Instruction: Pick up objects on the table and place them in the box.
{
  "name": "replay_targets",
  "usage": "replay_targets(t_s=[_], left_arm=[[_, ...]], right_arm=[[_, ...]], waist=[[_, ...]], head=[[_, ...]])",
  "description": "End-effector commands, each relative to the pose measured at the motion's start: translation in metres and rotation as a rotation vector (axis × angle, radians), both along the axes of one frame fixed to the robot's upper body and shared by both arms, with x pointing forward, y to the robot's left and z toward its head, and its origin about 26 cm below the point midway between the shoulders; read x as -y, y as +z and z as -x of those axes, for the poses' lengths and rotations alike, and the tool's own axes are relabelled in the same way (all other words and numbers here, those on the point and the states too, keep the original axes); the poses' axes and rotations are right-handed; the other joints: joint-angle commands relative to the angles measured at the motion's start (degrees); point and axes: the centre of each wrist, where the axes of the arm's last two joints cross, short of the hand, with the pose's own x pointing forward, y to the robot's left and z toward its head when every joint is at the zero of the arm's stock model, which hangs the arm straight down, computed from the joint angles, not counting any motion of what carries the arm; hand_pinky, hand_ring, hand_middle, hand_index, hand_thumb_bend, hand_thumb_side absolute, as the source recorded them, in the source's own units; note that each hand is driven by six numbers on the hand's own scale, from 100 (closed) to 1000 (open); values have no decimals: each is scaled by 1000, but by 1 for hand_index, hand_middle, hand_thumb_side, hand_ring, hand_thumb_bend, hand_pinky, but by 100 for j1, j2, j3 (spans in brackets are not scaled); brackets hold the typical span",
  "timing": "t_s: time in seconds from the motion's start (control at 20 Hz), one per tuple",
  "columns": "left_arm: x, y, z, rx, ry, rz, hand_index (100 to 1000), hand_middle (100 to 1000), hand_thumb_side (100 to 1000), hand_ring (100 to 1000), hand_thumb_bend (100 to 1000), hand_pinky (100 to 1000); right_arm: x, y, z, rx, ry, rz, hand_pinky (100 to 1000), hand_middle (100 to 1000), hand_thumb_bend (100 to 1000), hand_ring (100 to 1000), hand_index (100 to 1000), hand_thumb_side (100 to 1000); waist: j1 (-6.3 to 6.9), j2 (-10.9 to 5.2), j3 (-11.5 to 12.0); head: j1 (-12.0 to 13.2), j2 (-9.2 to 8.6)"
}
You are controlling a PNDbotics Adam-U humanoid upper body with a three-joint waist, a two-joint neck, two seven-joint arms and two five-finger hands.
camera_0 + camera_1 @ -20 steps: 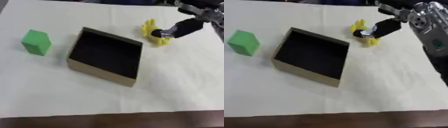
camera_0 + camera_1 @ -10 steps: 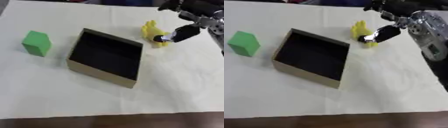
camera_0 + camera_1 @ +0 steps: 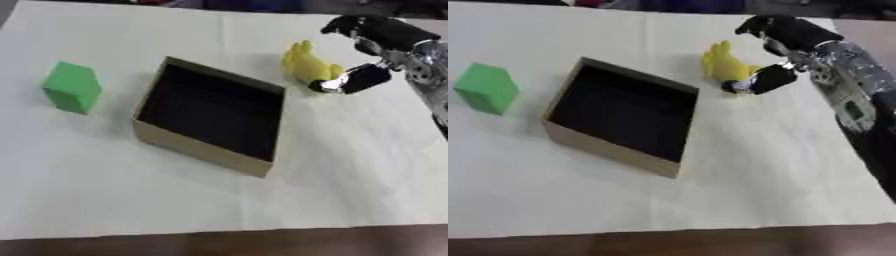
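Observation:
A yellow toy (image 3: 306,64) lies on the white table just right of the open brown cardboard box (image 3: 197,148). My right hand (image 3: 389,35) comes in from the upper right. Its thumb (image 3: 354,80) hovers over the toy's lower right side. Its fingers (image 3: 785,27) are spread above and behind the toy, apart from it, so the hand is open. A green block (image 3: 72,86) stands far left of the box. The box's dark inside shows nothing in it. My left hand is out of sight.
White paper covers the table (image 3: 350,175), whose dark front edge (image 3: 219,245) runs along the bottom of the view. My right forearm (image 3: 855,95) hangs over the table's right side.
My right hand's thumb has moved from above the yellow toy down towards its right side, and the fingers have come down with it, still spread. The toy, box and green block have stayed put.

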Motion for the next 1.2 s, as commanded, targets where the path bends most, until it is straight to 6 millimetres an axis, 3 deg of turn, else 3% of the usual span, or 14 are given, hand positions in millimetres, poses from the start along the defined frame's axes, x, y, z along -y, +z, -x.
replay_targets(t_s=[0.05,0.45,0.8,1.2], left_arm=[[2,6,1,21,-9,-13,708,516,1000,506,332,441],[3,6,1,19,-13,-14,706,515,1000,506,331,441],[4,6,0,18,-16,-16,702,513,1000,506,329,442],[4,6,0,14,-19,-17,702,513,1000,506,331,442]], right_arm=[[4,5,-2,8,-20,-7,1000,925,533,990,960,680],[8,-18,-15,-57,-97,-56,1000,918,439,999,965,656],[10,-26,-20,-89,-135,-89,1000,919,399,998,963,655],[13,-37,-27,-111,-184,-126,990,895,252,981,959,684]], waist=[[26,-92,10],[34,-66,30],[29,-46,29],[34,-40,42]], head=[[-23,-66],[-25,-91],[-22,-116],[-20,-147]])
